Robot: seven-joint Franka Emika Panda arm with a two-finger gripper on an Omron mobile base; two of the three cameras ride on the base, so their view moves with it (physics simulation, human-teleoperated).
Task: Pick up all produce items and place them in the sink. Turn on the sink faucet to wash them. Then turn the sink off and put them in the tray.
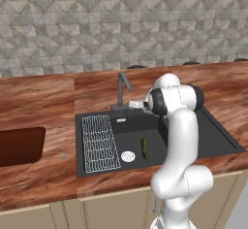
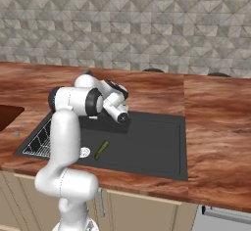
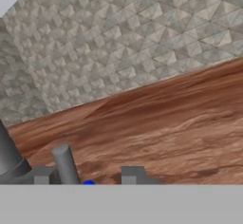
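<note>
One cucumber (image 1: 144,148) lies on the floor of the sink (image 1: 193,140), just right of the round drain (image 1: 128,156), with bare black basin open to its right. Its long axis runs roughly front to back. Jaws are up at the back rim beside the faucet (image 1: 122,89), well apart from the cucumber and holding nothing; fingertips (image 3: 132,174) stand apart. Tray (image 1: 19,145) is set in the worktop (image 1: 38,102), far left.

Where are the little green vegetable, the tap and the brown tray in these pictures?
Cucumber (image 1: 144,148), left base view: middle of its green body, on the sink floor.
Faucet (image 1: 120,91), left base view: the upright stem.
Tray (image 1: 22,145), left base view: its bare brown floor.
</note>
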